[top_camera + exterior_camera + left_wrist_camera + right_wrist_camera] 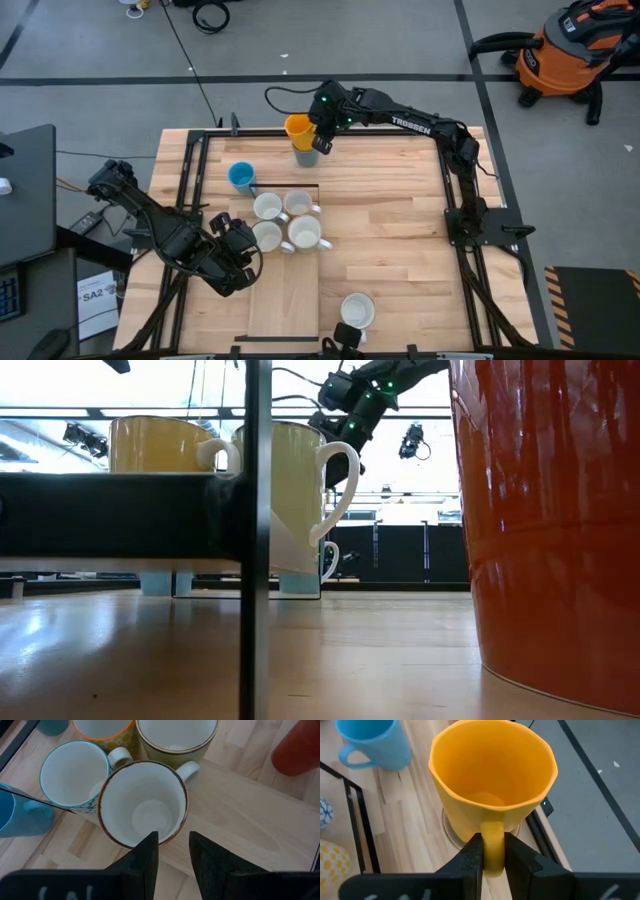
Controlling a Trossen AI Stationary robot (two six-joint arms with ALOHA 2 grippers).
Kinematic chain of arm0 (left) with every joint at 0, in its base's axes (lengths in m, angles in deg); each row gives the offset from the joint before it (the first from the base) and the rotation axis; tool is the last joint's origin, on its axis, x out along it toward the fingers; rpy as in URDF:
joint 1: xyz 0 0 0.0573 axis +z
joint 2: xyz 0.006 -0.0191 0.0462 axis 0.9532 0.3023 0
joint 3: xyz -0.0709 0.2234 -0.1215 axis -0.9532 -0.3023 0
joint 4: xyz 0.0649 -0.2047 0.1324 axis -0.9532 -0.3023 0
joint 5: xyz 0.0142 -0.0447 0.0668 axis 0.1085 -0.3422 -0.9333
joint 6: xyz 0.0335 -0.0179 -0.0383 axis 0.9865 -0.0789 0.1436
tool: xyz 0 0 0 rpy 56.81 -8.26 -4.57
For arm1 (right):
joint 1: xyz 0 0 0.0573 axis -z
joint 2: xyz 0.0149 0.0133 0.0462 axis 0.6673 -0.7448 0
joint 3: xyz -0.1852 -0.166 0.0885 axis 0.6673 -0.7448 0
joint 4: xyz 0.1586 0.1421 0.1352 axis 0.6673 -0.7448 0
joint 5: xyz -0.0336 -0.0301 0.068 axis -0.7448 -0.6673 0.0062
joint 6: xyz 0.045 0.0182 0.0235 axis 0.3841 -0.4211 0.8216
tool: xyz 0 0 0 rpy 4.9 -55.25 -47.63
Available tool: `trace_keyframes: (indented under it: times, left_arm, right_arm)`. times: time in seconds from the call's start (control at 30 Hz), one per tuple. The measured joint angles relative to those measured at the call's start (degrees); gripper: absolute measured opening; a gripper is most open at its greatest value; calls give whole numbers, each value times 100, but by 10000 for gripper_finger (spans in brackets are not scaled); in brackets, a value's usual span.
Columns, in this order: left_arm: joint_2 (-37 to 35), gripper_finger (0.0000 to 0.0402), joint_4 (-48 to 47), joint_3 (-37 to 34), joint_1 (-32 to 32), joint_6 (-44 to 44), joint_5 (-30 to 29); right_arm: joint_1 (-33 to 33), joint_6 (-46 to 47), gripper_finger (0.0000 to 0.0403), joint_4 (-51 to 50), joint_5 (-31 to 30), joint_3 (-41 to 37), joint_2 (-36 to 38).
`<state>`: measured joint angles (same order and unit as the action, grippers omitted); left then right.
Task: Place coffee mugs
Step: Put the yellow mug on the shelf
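Observation:
A yellow-orange mug [298, 128] is at the table's far edge, upright, with my right gripper [320, 140] shut on it. A greyish round thing [305, 157] shows just under it. A bright blue mug [241, 177] stands alone. Several mugs stand bunched at mid-table: a brown-rimmed white one [142, 802], a blue-patterned one [75, 772], a yellow-dotted one [102, 730] and a pale green one [177, 737]. My left gripper [172, 850] hovers open at the brown-rimmed mug's near side. An orange-red mug [357, 310] stands by the near edge. My right gripper pinches the yellow-orange mug's handle [492, 845] between its two fingers, slanting down from the table's right. The mug stays upright, mouth up, over the greyish round thing [449, 831]. I cannot tell whether its base still touches that.
A black metal frame [195, 170] borders the wooden table. In the low view the orange-red mug [550, 510] fills the right side and a black post [256, 540] blocks the middle. Bare wood lies to the right of the bunched mugs.

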<state>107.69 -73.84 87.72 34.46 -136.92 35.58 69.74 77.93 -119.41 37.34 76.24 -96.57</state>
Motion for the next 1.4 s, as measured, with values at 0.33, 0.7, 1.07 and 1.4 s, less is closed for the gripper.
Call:
trace_keyframes:
  times: [0.33, 0.7, 1.07, 1.4]
  left_arm:
    - [0, 117, 21, 0, -1, -1, -1]
    - [0, 117, 21, 0, 1, -1, -54]
    - [0, 117, 23, 0, -392, -408, 198]
    - [0, 117, 77, 0, -1103, -1199, -398]
  right_arm:
    - [-92, 109, 64, -708, -2, 863, 2]
    - [-957, 724, 66, -1776, 0, 1843, 17]
    - [-2569, 1155, 64, -1990, -466, 1960, 22]
    - [-4309, 1770, 64, -2001, -1503, 1960, 22]
